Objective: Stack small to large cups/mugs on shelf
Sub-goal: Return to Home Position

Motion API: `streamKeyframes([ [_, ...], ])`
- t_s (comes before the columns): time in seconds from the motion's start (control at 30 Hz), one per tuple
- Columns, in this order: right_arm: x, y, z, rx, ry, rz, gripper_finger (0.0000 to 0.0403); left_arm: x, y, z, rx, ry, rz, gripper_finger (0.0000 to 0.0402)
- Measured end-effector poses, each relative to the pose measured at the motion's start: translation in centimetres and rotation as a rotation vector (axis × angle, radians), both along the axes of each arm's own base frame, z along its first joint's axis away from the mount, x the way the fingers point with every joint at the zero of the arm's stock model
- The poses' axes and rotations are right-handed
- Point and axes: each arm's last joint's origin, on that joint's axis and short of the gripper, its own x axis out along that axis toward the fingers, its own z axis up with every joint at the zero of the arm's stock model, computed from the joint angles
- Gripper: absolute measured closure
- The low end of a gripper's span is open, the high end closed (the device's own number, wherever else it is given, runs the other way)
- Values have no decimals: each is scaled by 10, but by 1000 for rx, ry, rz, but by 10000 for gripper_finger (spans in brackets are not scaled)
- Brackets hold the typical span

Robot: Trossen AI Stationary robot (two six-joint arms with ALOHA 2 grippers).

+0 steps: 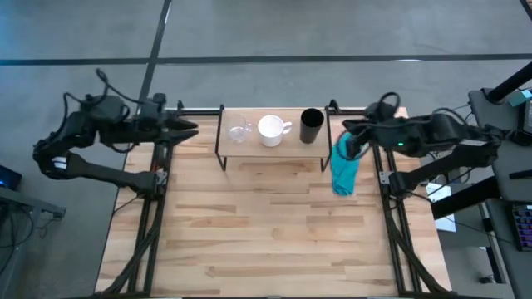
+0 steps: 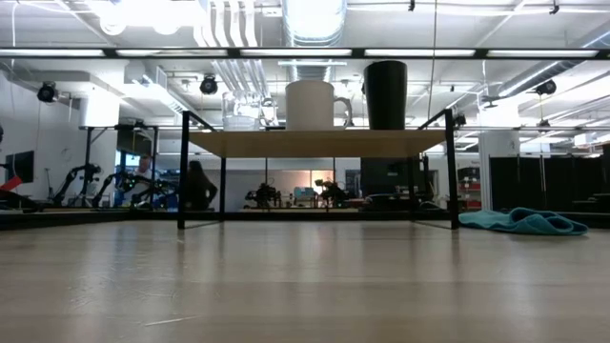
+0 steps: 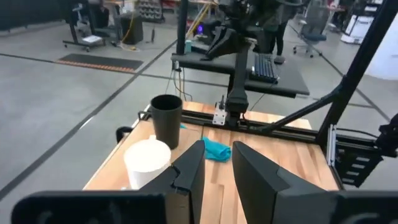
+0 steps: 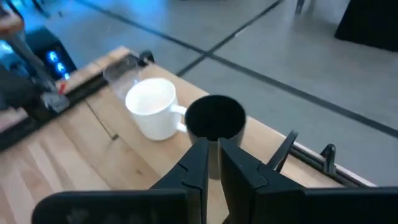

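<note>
Three vessels stand in a row on the shelf, a low wooden board on black wire legs at the table's far edge. From left to right they are the clear glass cup, the white mug and the black cup. The low view shows each resting on its base: glass cup, mug, black cup. My left gripper hovers open, left of the shelf. My right gripper hovers shut, right of the shelf, above the teal cloth's far end. Neither touches anything.
A teal cloth lies crumpled on the table just right of the shelf, also visible in the low view. Black frame rails run along the table's left and right sides. The bare wooden tabletop stretches from the shelf to the near edge.
</note>
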Motion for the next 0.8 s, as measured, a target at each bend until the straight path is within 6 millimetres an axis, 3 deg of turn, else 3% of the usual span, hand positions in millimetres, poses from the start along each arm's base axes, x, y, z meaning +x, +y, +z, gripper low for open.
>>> streamKeyframes([
  [0.13, -27, 2, -6, 29, -64, 8, 371, -15, 1, -6, -14, -20, 64, 333],
  [0.3, -52, 4, -25, 11, -122, 62, 371, -55, -1, -17, -57, -118, 86, 333],
  [0.5, -62, 10, -50, -77, -266, 252, 371, -96, -3, -41, -64, -222, 111, 333],
  [0.6, -67, 10, -63, -84, -360, 311, 371, -102, -2, -64, -95, -216, 147, 333],
  [0.8, -82, 7, -93, -70, -476, 348, 371, -129, -3, -93, -108, -388, 149, 333],
])
